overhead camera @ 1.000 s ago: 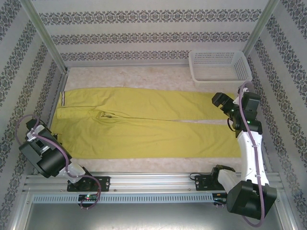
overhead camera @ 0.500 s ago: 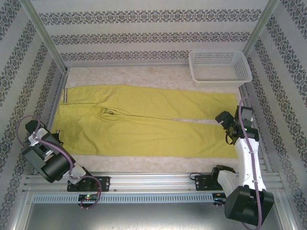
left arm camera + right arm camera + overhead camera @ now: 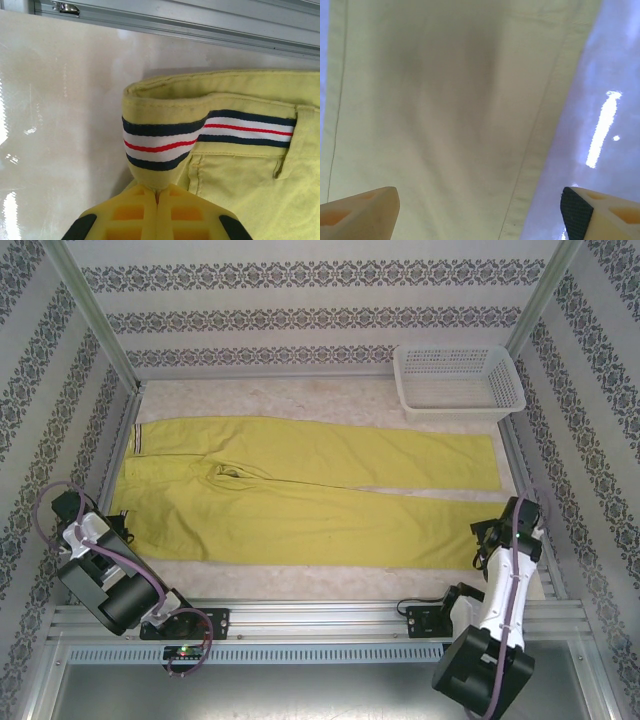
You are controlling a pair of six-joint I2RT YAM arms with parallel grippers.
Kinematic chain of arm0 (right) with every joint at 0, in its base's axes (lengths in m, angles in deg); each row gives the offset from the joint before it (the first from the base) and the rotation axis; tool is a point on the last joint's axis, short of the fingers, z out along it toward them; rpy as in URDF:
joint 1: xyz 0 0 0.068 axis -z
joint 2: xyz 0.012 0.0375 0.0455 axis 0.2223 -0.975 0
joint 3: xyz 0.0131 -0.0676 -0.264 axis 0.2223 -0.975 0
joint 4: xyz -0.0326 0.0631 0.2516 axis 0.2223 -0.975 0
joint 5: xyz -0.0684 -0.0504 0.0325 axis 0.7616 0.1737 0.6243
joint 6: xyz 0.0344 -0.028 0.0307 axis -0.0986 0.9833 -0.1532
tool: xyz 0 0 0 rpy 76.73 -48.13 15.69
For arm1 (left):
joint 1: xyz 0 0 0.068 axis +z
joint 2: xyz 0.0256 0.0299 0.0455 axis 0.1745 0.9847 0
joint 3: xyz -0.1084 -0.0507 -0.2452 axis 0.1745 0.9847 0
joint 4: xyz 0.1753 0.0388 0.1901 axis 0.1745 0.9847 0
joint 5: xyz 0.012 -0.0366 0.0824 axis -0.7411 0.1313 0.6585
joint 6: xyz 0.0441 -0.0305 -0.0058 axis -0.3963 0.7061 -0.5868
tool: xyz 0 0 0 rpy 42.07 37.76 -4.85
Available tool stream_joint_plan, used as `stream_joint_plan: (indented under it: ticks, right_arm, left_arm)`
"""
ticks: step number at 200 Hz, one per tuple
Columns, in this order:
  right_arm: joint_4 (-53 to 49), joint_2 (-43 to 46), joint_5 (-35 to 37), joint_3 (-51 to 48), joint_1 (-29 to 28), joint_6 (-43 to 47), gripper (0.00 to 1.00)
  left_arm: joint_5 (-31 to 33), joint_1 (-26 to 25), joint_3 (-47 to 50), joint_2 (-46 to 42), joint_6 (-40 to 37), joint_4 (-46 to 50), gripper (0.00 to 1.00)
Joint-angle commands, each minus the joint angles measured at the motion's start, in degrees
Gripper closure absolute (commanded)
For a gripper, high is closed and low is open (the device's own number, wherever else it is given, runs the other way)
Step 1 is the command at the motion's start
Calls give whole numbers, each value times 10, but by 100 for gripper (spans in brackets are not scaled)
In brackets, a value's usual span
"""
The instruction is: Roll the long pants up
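The long pants point(image 3: 300, 505) lie flat across the top view's middle, with the left gripper point(image 3: 157, 194) pinched together on the striped waistband point(image 3: 210, 132) corner, probably anchoring it, and the right gripper point(image 3: 480, 210) spread wide above the near leg's end at lower right, likely to start the roll.

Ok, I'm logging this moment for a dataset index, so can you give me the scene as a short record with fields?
garment: long pants spread flat, not yet rolled, waist to the left, legs running right
left: left pincer shut on a corner of the striped waistband
right: right pincer open, over the near leg's end
other: white basket at the far right corner, apart from the pants
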Motion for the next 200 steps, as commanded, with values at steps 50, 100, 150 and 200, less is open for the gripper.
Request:
stream_joint_plan:
  ticks: [50,100,150,200]
  right_arm:
    - [28,-36,-23,-47,53,-26,22]
    - [84,-72,-17,-58,62,-5,28]
    - [131,-81,4,-64,76,28,43]
    - [132,-94,6,-58,93,54,33]
  left_arm:
    - [-30,-2,0,23,-3,-6,100]
    - [-39,-2,2,23,3,-10,100]
    - [-22,-2,-14,20,-5,14,100]
    - [-17,-2,-24,19,-7,24,100]
